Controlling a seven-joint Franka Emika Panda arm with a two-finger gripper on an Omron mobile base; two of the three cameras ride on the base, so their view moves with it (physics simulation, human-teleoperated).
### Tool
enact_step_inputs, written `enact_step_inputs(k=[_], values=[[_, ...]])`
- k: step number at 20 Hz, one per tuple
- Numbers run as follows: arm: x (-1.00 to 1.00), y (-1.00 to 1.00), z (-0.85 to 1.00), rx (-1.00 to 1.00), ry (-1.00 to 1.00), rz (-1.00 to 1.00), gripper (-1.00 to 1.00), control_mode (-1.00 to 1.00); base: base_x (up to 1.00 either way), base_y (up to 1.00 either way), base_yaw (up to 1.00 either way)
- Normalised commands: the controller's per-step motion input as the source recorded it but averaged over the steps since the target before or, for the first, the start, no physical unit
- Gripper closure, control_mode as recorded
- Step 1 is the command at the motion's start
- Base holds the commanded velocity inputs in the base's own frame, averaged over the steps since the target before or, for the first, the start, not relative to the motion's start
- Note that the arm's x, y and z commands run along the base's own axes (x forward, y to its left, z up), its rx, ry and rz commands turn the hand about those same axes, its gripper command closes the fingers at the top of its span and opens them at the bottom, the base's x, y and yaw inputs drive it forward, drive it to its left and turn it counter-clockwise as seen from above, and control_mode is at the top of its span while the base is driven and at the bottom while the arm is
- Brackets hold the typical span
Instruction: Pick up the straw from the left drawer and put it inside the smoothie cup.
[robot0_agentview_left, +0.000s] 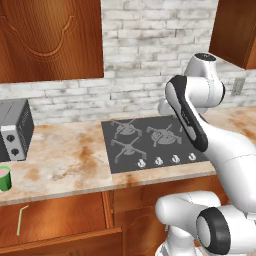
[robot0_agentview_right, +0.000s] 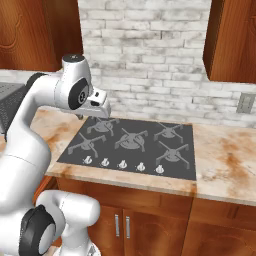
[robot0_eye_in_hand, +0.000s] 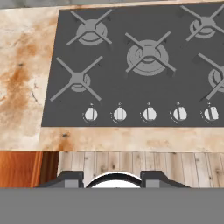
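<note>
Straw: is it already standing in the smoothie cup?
No, the straw lies flat in the open left drawer, below the smoothie cup on the counter.

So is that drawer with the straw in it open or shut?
Open. In the left base view the left drawer is pulled out below the counter edge, and the straw lies exposed on its floor.

A home kitchen: a dark gas hob (robot0_agentview_left: 150, 142) with a row of knobs (five in the hand view) sits in a marbled counter (robot0_agentview_left: 65, 160), brick wall (robot0_agentview_left: 145, 35) at 12 o'clock, wooden cabinets (robot0_agentview_left: 50, 37) at 10 o'clock, toaster oven (robot0_agentview_left: 15, 130) at 9 o'clock.
</note>
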Motion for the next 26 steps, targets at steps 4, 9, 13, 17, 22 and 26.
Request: enact_step_inputs(k=[4, 9, 13, 17, 22, 26], values=[[-0.23, 0.0, 0.0, 0.0, 0.0, 0.0, -1.0, -1.0, 0.0, 0.0, 0.0], [-0.49, 0.0, -0.11, 0.0, 0.0, 0.0, -1.0, -1.0, 0.0, 0.0, 0.0], [-0.39, 0.0, -0.23, -0.02, 0.0, 0.0, -1.0, -1.0, 0.0, 0.0, 0.0], [-0.29, 0.01, -0.19, -0.01, 0.0, 0.0, -1.0, -1.0, 0.0, 0.0, 0.0], [-0.21, 0.02, -0.16, -0.02, 0.0, 0.0, -1.0, -1.0, 0.0, 0.0, 0.0], [-0.15, 0.01, -0.17, -0.02, 0.0, 0.0, -1.0, -1.0, 0.0, 0.0, 0.0]])
